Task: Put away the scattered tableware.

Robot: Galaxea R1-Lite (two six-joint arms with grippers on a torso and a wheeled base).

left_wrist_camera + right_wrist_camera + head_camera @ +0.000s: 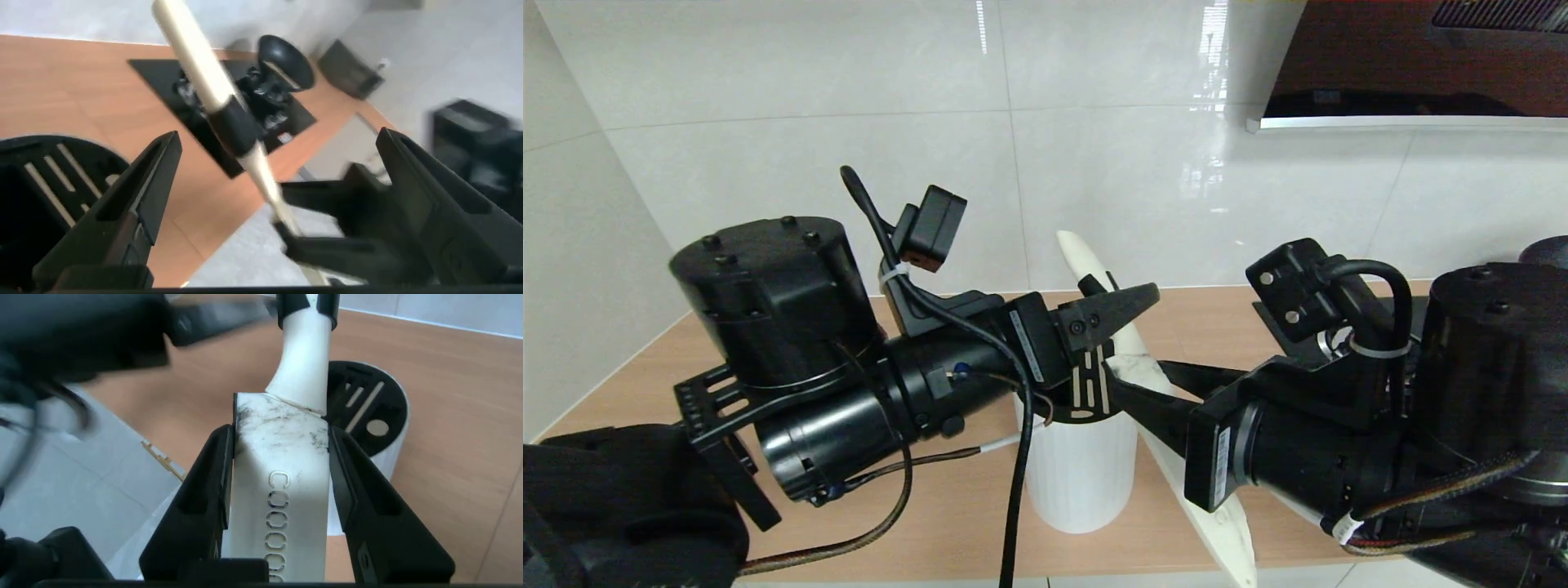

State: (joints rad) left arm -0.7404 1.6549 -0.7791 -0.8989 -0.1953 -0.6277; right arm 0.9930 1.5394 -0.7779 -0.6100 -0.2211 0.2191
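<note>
A long white knife hangs tilted over the wooden counter, handle toward the wall and blade toward me. My right gripper (1147,384) is shut on its flat blade (282,469), one finger (208,498) on each side. My left gripper (1119,287) is open around the cream handle (196,57), and its wide-spread fingers (139,204) do not touch it. A dark band circles the handle partway along. A white cylindrical utensil holder (1078,482) with a black slotted top (392,384) stands on the counter just below both grippers.
The wooden counter (931,523) runs back to a white tiled wall. A black flat mat (159,69) carrying dark round objects lies to the right of the holder. A dark range hood (1413,57) hangs high on the right. The counter's front edge is close below the arms.
</note>
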